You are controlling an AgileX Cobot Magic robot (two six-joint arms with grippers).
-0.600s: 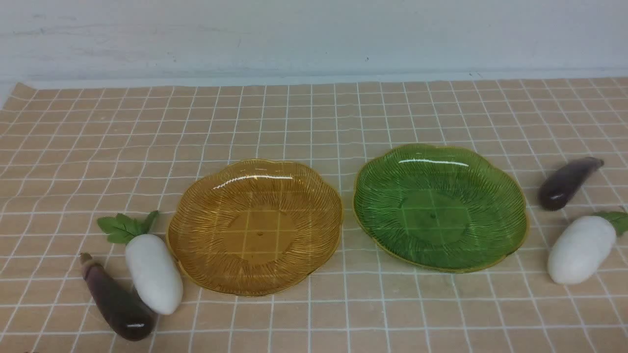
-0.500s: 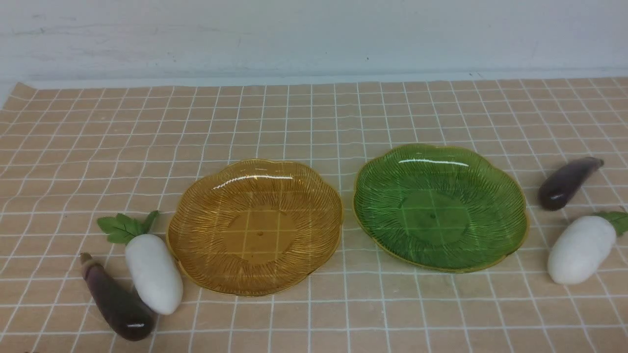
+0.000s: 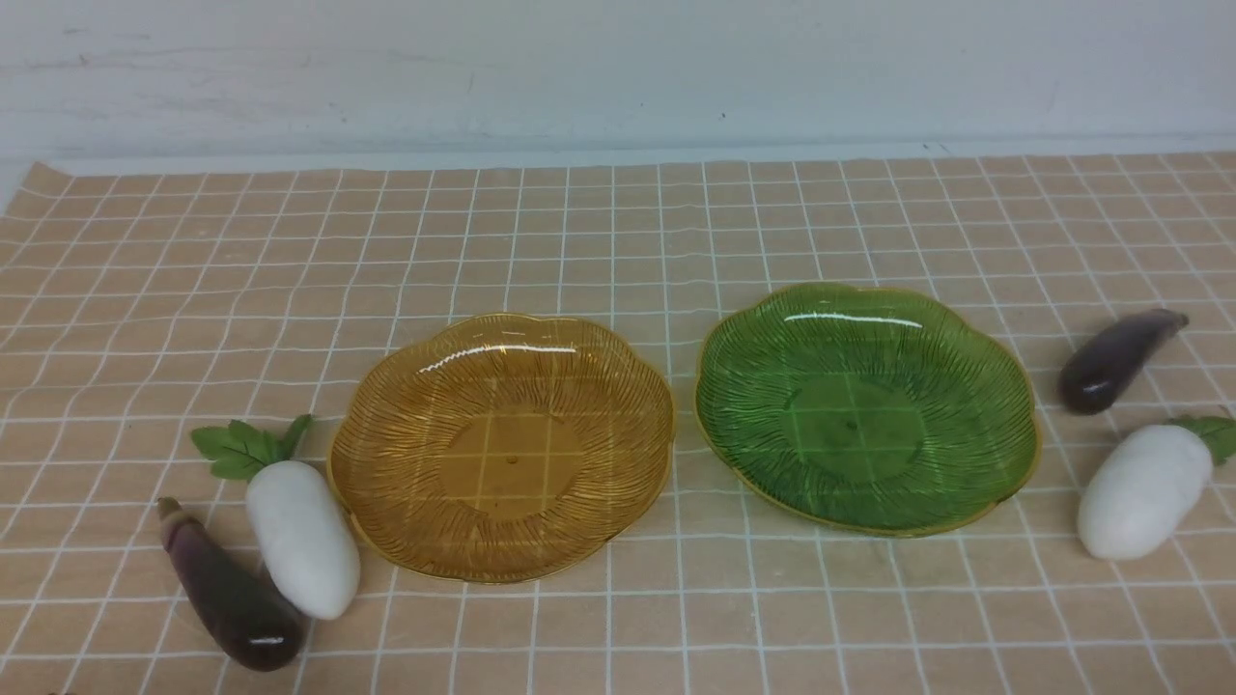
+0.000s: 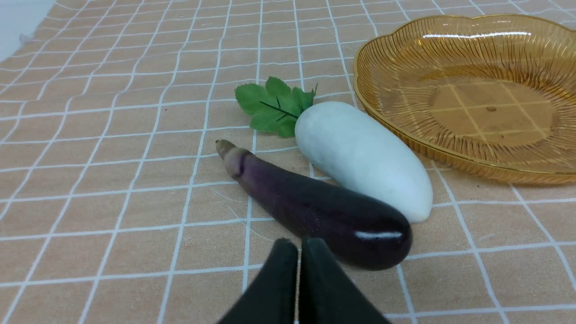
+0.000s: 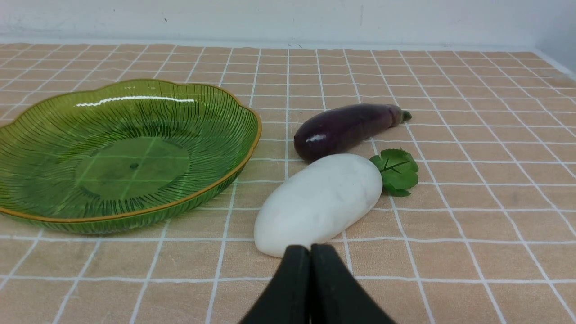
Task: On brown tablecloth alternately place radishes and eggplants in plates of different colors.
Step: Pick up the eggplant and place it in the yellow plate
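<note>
Radishes (image 3: 301, 536) and eggplants (image 3: 227, 589) lie on the cloth (image 3: 618, 241) beside both bare plates (image 3: 502, 319). My left gripper (image 4: 297, 244) and right gripper (image 5: 309, 248) are clenched, empty. Glossy, likely light and slippery, so I'd pinch mid-body.

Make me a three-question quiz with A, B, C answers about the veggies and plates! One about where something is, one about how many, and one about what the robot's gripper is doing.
1. The amber plate lies: A) left of the green plate; B) right of it; C) on top of it.
2. How many eggplants lie on the brown tablecloth? A) one; B) two; C) four.
3. The left gripper is: A) wide open; B) shut on the amber plate; C) shut, holding nothing.
Answers: 1 A, the front view shows amber left, green right, apart. 2 B, one eggplant lies at each outer side of the plates. 3 C, its tips meet with nothing between them.
</note>
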